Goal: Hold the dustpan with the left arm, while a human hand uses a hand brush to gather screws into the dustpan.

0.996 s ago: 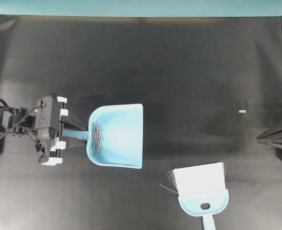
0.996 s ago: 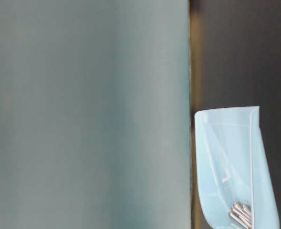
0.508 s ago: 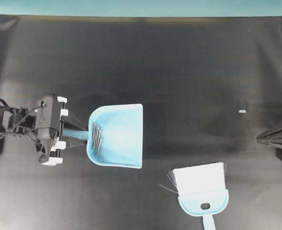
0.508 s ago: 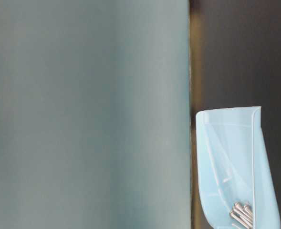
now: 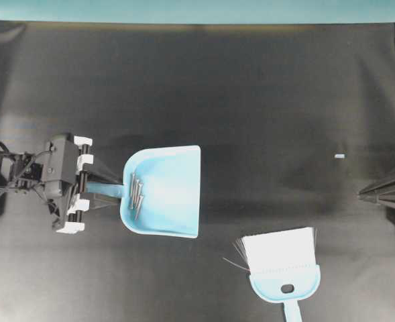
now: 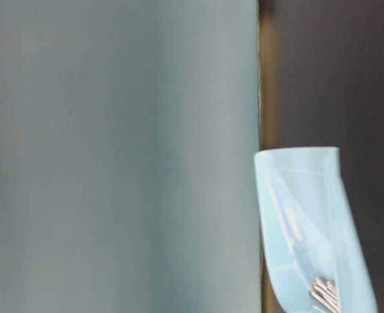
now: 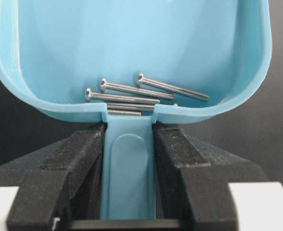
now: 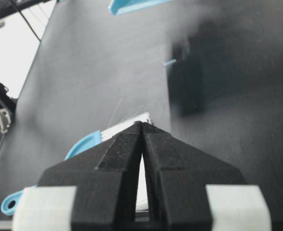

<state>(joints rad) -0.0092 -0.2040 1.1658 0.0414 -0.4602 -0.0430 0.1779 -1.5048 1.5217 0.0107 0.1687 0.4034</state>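
A: Where does the dustpan (image 5: 167,191) sit?
B: In the overhead view it lies left of the mat's centre, straight front edge toward 3 o'clock, rounded back and handle toward 9 o'clock. The left wrist view shows its handle clamped between the black fingers (image 7: 81,159) of the left gripper (image 7: 129,180), so that claw is grasping the dustpan.

A: And the screws (image 5: 136,194)?
B: They lie bunched inside the pan against its rounded back wall, roughly parallel to one another. The table-level view catches them low in the pan too, though blurred.

A: The hand brush (image 5: 284,263)?
B: It rests on the black mat (image 5: 251,100) at about 4 o'clock from the dustpan, apart from it, white bristles toward 12 o'clock, handle running off the bottom edge.

A: What about the other side?
B: The right gripper (image 8: 142,126) has its jaws pressed together, clenched on nothing, at the mat's 3 o'clock edge. A tiny pale blue chip (image 5: 339,155) lies on the mat near it.
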